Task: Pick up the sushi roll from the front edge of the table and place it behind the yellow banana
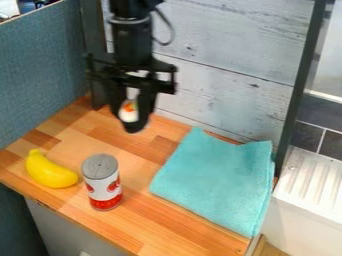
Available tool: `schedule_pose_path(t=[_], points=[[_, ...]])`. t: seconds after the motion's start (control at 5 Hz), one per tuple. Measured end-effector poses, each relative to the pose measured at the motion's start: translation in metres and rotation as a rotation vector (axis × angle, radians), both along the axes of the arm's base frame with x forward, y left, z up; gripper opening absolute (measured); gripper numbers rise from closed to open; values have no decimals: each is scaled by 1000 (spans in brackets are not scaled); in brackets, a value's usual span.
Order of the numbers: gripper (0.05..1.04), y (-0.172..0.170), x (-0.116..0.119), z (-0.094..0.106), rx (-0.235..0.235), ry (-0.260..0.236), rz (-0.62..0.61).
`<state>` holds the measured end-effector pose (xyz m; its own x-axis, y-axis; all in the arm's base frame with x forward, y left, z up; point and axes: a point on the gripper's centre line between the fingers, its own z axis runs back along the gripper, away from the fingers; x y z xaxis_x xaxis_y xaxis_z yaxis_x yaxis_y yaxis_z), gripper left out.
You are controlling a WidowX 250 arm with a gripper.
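as you look down at a slant in the camera view, your black two-finger claw (132, 121) hangs over the back of the striped brown wooden counter (163, 212), its fingers parted only by the width of a small, rounded white object with an orange-red patch (128, 112), which you have gripped between them, though blur hides its exact shape. towards the front edge, you have a smooth yellow toy banana (52, 172) on the left, and just beside it an upright red-and-white cylindrical can with a grey top (102, 182). a turquoise fabric cloth (214, 182) lies folded to the right of the can, near the whitewashed wooden plank wall (224, 85).
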<state>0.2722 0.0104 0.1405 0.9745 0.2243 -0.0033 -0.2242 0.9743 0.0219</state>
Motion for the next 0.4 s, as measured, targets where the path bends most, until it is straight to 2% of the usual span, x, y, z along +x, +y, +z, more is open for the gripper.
schedule_pose_path(t=[0.2, 0.4], points=[[484, 36, 5, -15, 3, 9, 85], [484, 72, 3, -39, -9, 48, 168]])
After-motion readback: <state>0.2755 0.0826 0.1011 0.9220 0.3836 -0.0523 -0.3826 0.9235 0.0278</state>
